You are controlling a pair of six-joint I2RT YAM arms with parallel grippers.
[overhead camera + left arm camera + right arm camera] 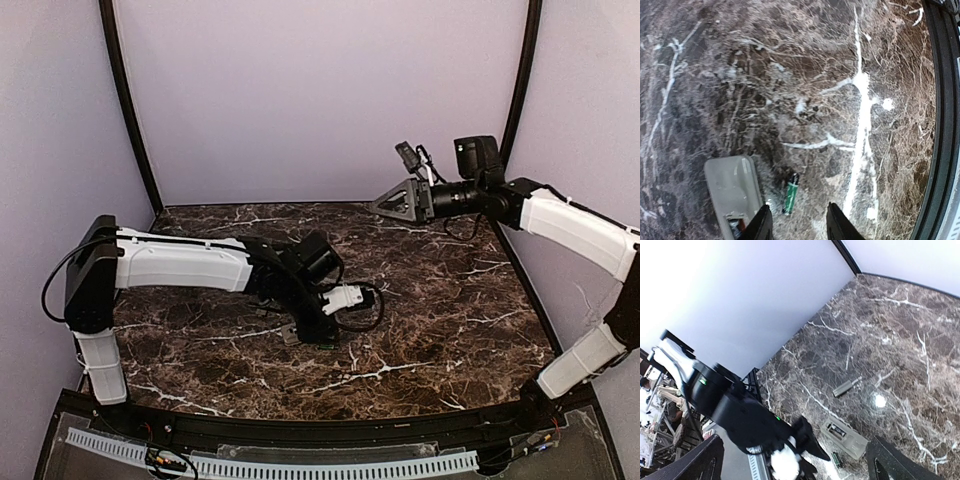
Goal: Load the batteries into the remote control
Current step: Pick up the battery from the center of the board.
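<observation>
The remote control [732, 186] lies back-up on the marble, greyish, its battery bay [735, 226] open at the near end with something dark inside. One green-tinted battery [790, 194] lies loose just right of it. My left gripper [799, 227] hovers over them, open, its fingertips [761, 225] on either side of the loose battery, holding nothing. The right wrist view shows the remote [846, 436] and battery [837, 458] from afar. My right gripper [390, 205] is raised high at the back right, open and empty. In the top view the left arm hides the remote.
A slim grey piece [846, 387] lies on the marble beyond the remote. The table's black front rim [945, 130] runs along the right of the left wrist view. Lilac walls enclose the table [450, 300] on three sides.
</observation>
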